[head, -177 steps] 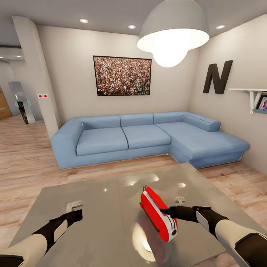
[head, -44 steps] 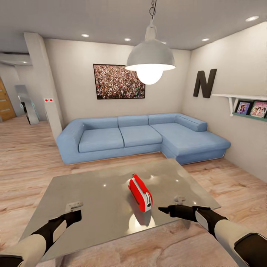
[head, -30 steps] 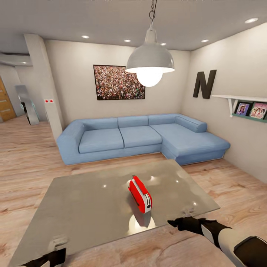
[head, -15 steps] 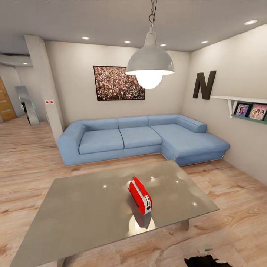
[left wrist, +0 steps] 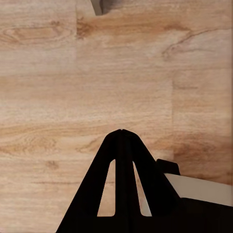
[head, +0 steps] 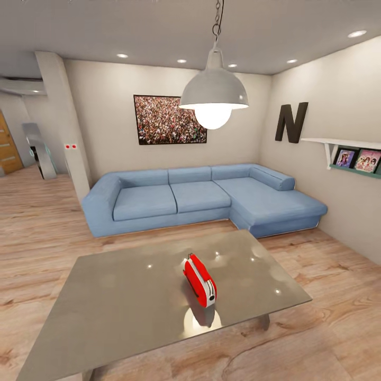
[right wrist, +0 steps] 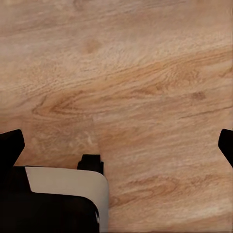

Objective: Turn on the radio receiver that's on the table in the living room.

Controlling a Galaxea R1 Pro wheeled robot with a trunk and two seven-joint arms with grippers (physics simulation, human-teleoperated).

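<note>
While the living room (head: 63, 227) spreads wide in the head view, with its light-blue sofa (head: 201, 198) against the far wall, the table (head: 121, 296) fills the foreground; on its glossy grey top, right of centre and near the front edge, stands the radio receiver (head: 200, 280), upright, its long axis running away from the robot and slightly leftward (the narrow white end faces the camera). The left gripper (left wrist: 121, 133) hangs over bare wood floor (right wrist: 145, 73), fingers pressed together at the tips; the right gripper (right wrist: 116, 145) likewise points at floor, fingers spread wide apart; the receiver lies ahead and above both, judged nearer the right arm.
</note>
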